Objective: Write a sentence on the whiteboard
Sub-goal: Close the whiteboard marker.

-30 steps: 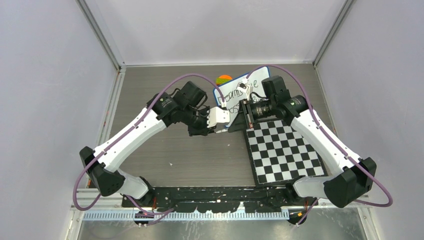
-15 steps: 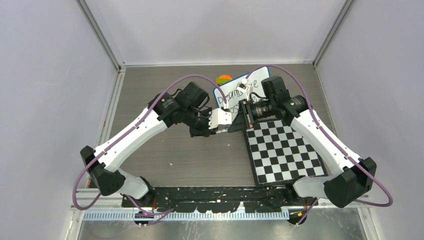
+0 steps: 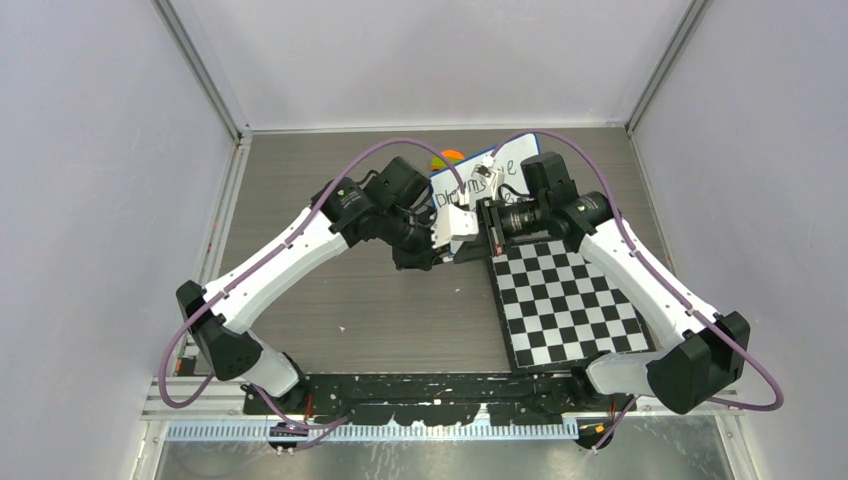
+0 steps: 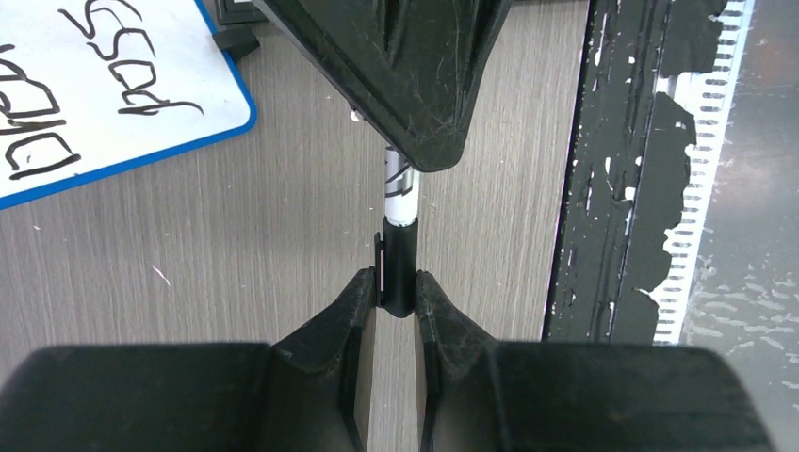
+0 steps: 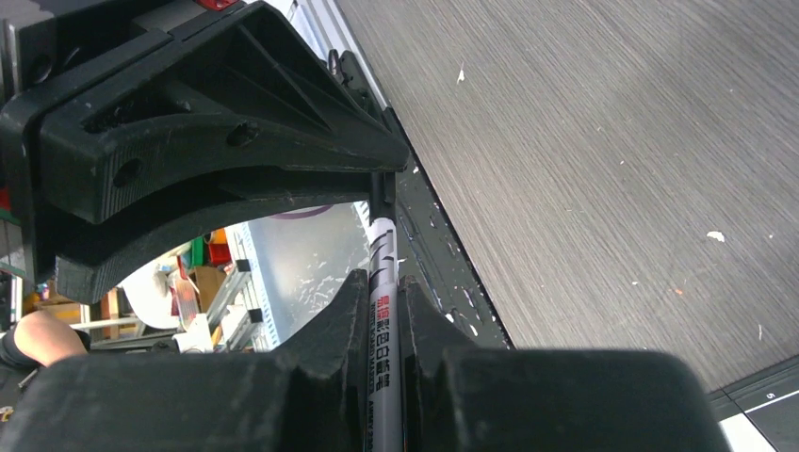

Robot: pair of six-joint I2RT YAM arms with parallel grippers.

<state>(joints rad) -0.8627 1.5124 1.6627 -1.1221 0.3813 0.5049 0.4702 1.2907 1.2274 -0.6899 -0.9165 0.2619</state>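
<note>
Beside the glossy whiteboard (image 4: 141,137), the left gripper (image 4: 396,287) is pinching the smooth black cap (image 4: 397,254) of the marker (image 4: 398,184); the right gripper (image 5: 382,287) is clamping its white cylindrical barrel (image 5: 382,250).

We see both arms bent inward over the dark wood-grain table (image 3: 390,310), with the left gripper (image 3: 452,253) and the right gripper (image 3: 477,247) meeting tip to tip just in front of the whiteboard (image 3: 512,158). Their fingers are too small here to judge. The whiteboard lies askew at the far side, partly covered by the right arm, and part of the sentence (image 3: 462,190) shows. A checkered board (image 3: 570,305) lies under the right arm. An orange-and-green round thing (image 3: 452,155) peeks out behind the whiteboard.
</note>
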